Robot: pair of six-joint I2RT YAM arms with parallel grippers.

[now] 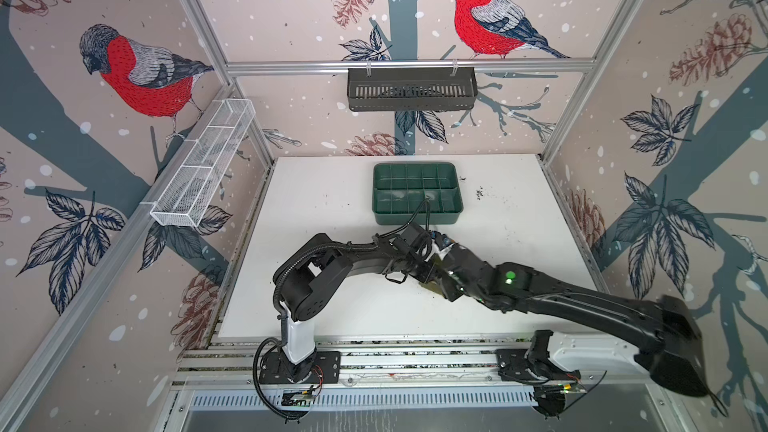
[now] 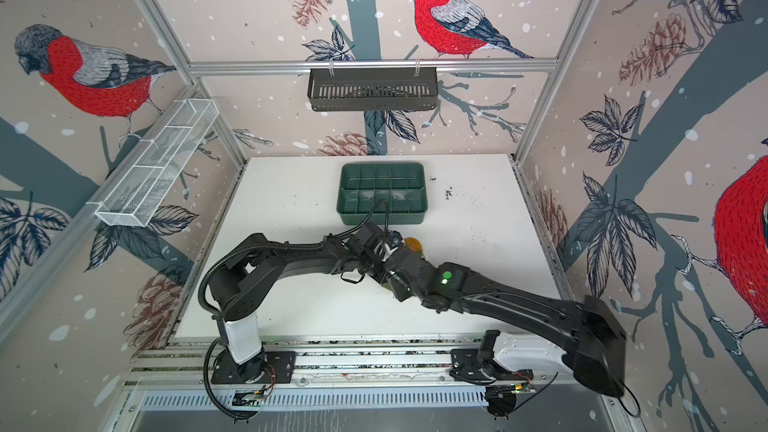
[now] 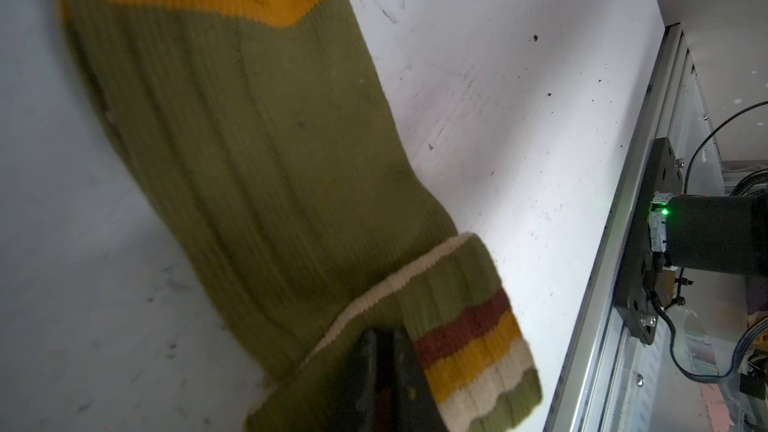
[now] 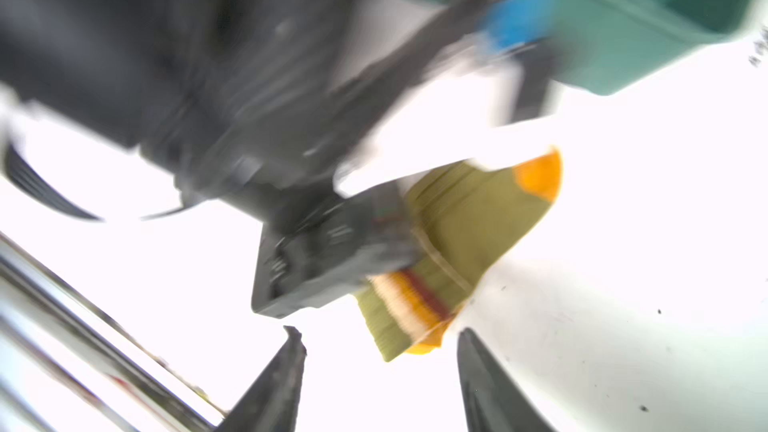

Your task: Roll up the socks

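The socks [image 3: 257, 139] are olive-green knit with an orange toe and brown, orange and cream stripes at the cuff. They stretch across the white table [image 3: 519, 118]. My left gripper [image 3: 384, 332] is shut on the folded-over striped cuff. In the right wrist view the left gripper's body [image 4: 324, 251] holds the socks [image 4: 465, 218], and my right gripper [image 4: 380, 338] stands open with its jaws to either side of the cuff's corner, not touching it. In both top views the crossed arms hide most of the socks; only bits of them show.
A dark green compartmented tray [image 1: 415, 218] [image 2: 382, 218] sits on the table just behind the two grippers. A white wire basket [image 1: 203, 168] hangs on the left wall and a dark slotted basket [image 1: 411, 91] on the back rail. The arm bases stand along the front rail.
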